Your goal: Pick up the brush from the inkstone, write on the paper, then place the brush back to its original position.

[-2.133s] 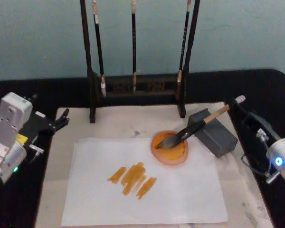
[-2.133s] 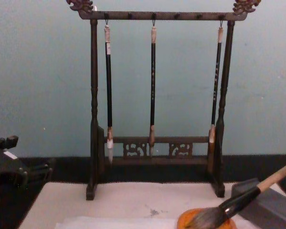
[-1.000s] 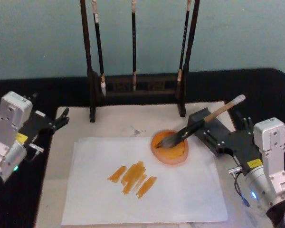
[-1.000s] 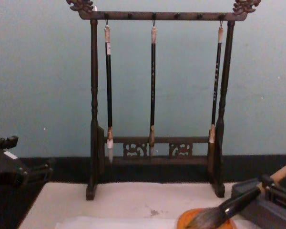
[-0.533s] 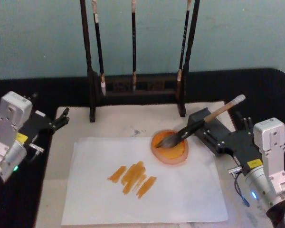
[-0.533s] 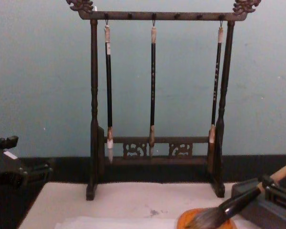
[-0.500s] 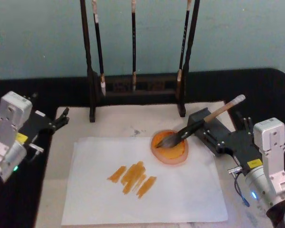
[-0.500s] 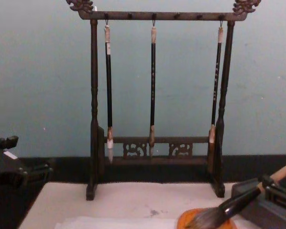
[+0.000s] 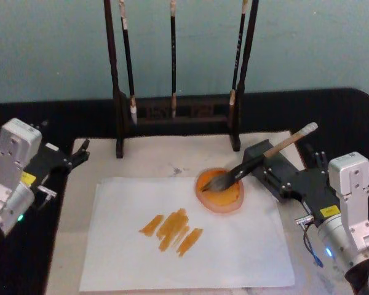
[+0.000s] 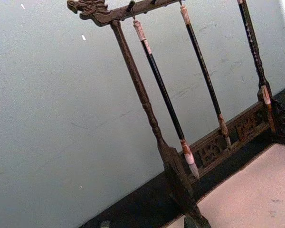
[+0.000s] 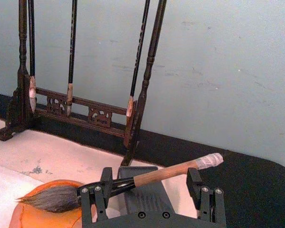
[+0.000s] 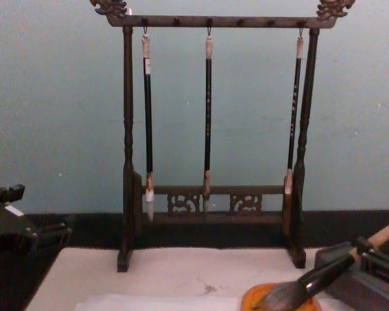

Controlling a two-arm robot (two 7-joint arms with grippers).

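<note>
The brush [image 9: 252, 161] lies slanted, its grey hair tip in the round orange inkstone [image 9: 220, 198] and its pale handle propped on a grey block [image 9: 258, 152]. In the right wrist view the brush [image 11: 156, 174] runs crosswise just beyond my right gripper [image 11: 149, 192], whose fingers [image 11: 203, 195] stand wide apart and do not touch it. Seen from the head, that right gripper [image 9: 293, 173] hovers open at the block's right side. The white paper [image 9: 234, 246] carries several orange strokes [image 9: 172, 230]. My left gripper [image 9: 81, 155] is parked open at the table's left edge.
A dark wooden rack [image 9: 172, 114] with three thin black brushes hanging from it stands at the back of the beige mat [image 9: 154, 160]. The black table [image 9: 344, 117] extends on both sides. The inkstone overlaps the paper's upper right corner.
About two seconds ago my right arm was out at the table's right edge; it has swung in to the grey block and has held still for the last second. Brush and left arm unmoved.
</note>
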